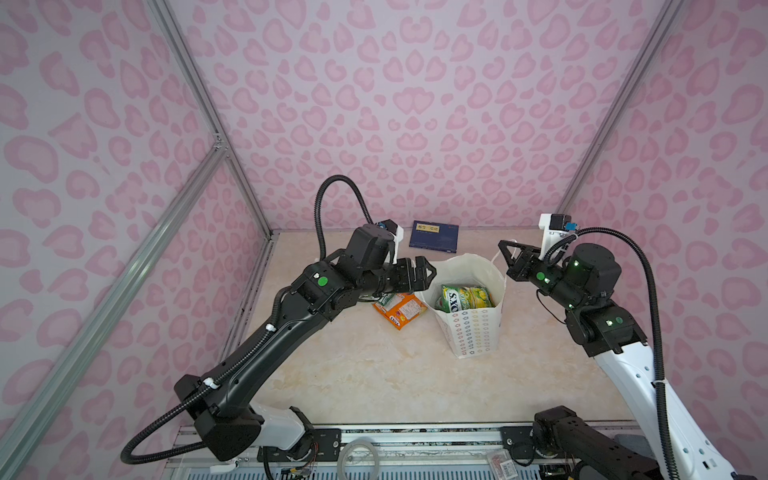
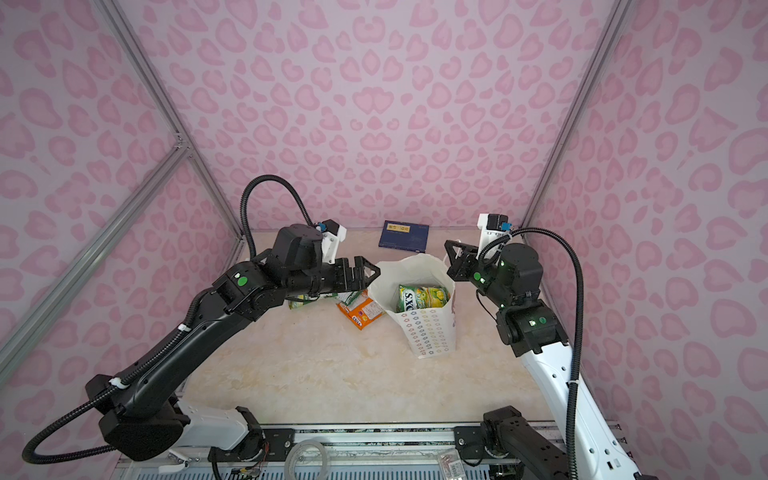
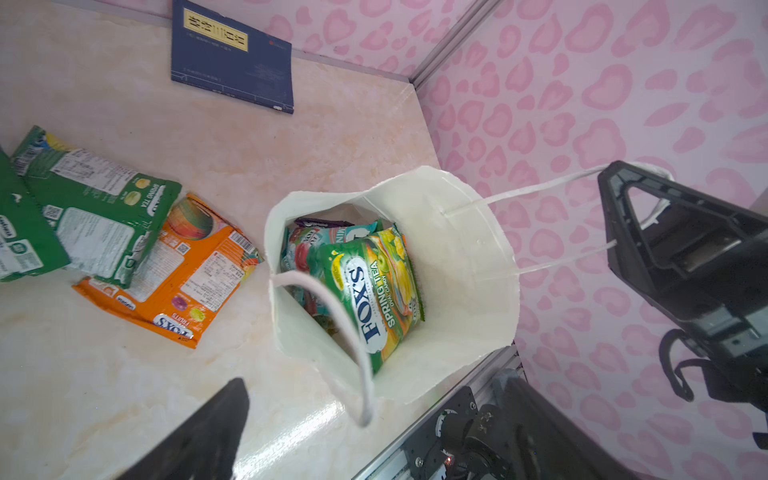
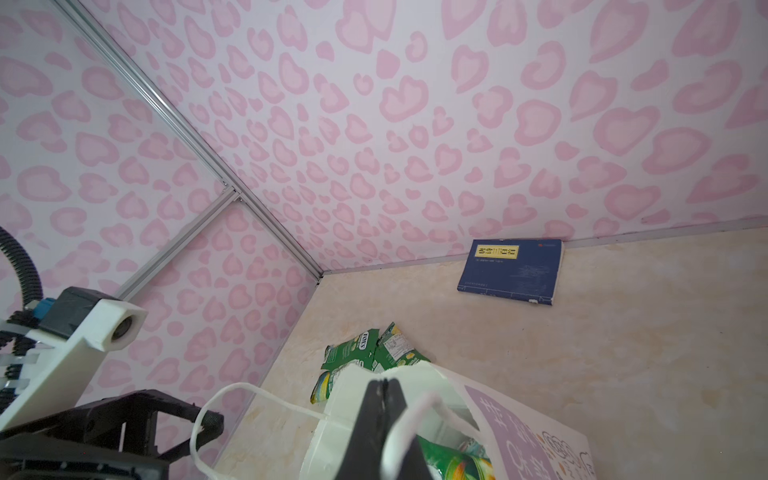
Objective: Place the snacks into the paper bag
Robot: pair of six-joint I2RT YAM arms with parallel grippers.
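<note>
White bag (image 1: 469, 332): stands upright on the surface (image 1: 374, 374) between the two end effectors, mouth open.
Left end effector (image 1: 430, 272): fingers spread wide and empty, level with the bag's rim and just beside it.
Right end effector (image 1: 503, 247): fingers pressed together on the bag's handle (image 3: 540, 191). The cord runs taut from the rim to it, on the side of the bag away from the left end effector.
Inside the bag: a Spring Tea pouch (image 3: 374, 291) lies uppermost, ahead of and below the left end effector. A teal pouch (image 3: 328, 237) and a purple pouch (image 3: 316, 222) sit behind it. Anything deeper is hidden.
Outside the bag: an orange pouch (image 3: 187, 282) lies flat beneath the left end effector, near the bag's wall. Green pouches (image 3: 99, 199), at least two, overlap it further back under that wrist. The arm may hide more.
Card (image 1: 434, 237): dark blue, beyond the left end effector by the back wall. It is not a snack.
Progress: judged about half done, with at least three pouches in and at least three out.
Remaining: probably the orange pouch next, as it is nearest the open fingers. The green ones would follow while the right end effector holds the mouth open.
</note>
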